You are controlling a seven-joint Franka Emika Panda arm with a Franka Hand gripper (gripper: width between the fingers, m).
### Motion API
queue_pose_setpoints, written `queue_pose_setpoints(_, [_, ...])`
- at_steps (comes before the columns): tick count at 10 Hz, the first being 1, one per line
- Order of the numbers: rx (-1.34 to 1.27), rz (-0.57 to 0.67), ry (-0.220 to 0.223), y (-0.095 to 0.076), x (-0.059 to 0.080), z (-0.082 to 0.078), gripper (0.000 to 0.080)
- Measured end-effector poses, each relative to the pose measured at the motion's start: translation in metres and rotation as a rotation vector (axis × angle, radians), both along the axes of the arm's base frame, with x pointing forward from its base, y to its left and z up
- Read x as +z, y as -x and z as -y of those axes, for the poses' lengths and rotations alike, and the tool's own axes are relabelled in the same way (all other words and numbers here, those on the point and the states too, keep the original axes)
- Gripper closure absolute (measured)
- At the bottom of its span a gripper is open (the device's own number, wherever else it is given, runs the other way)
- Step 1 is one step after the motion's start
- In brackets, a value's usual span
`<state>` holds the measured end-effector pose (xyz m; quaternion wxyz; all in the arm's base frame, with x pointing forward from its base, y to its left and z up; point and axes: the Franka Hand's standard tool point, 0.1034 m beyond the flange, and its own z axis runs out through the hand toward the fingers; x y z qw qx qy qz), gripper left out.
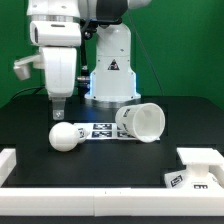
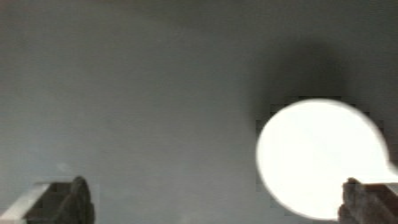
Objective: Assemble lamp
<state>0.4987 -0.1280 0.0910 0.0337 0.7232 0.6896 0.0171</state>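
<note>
The white round bulb [image 1: 66,136] lies on the black table at the exterior view's left. My gripper [image 1: 58,113] hangs just above it, jaws wide apart and empty. In the wrist view the bulb [image 2: 320,150] shows as a bright white oval near one fingertip [image 2: 368,200]; the gripper [image 2: 214,203] holds nothing between its fingers. The truncated-cone shade [image 1: 141,122] lies on its side to the exterior view's right of the bulb. The blocky base [image 1: 198,168] sits at the front right with a tag on its side.
The marker board [image 1: 100,129] lies flat between the bulb and the shade. The robot's white pedestal [image 1: 112,75] stands behind it. A white rail [image 1: 20,162] lies along the front left edge of the table.
</note>
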Motion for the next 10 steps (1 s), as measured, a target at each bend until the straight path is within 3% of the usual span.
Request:
queue_pose_setpoints(6, [-0.348, 0.008, -0.042, 0.0009, -0.0019, -0.0027, 0.01])
queue_pose_setpoints(10, [-1.003, 0.047, -0.156, 0.0, -0.0032, -0.0048, 0.01])
